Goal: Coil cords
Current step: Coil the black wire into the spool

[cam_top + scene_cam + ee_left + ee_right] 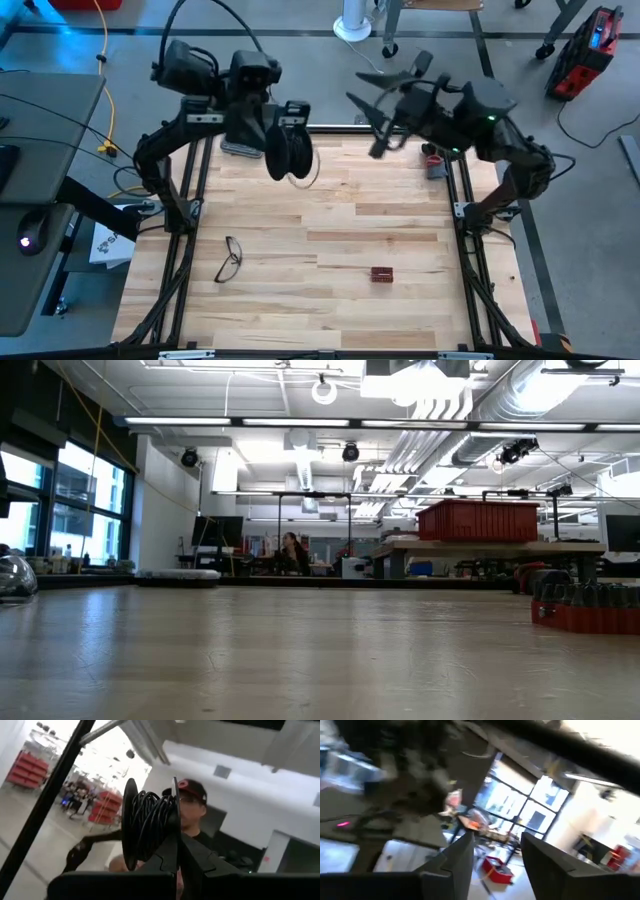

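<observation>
A round black reel, wound with thin dark cord between its two discs, hangs in the air over the table's far left part. My left gripper is shut on it. My right gripper is raised over the far right part, blurred and apart from the reel. Its fingers stand open in the right wrist view with nothing between them. The low view shows neither gripper. My left gripper pinches the rim of one of the reel's discs between its two fingers. The fingers come from the table's far side, slanting slightly up. The reel is lifted clear of the table, its discs upright and the cord wound between them.
Black-framed eyeglasses lie at the near left of the wooden table. A small red block lies near the middle right. A yellow cable runs on the floor at far left. A person shows beyond the reel in the left wrist view.
</observation>
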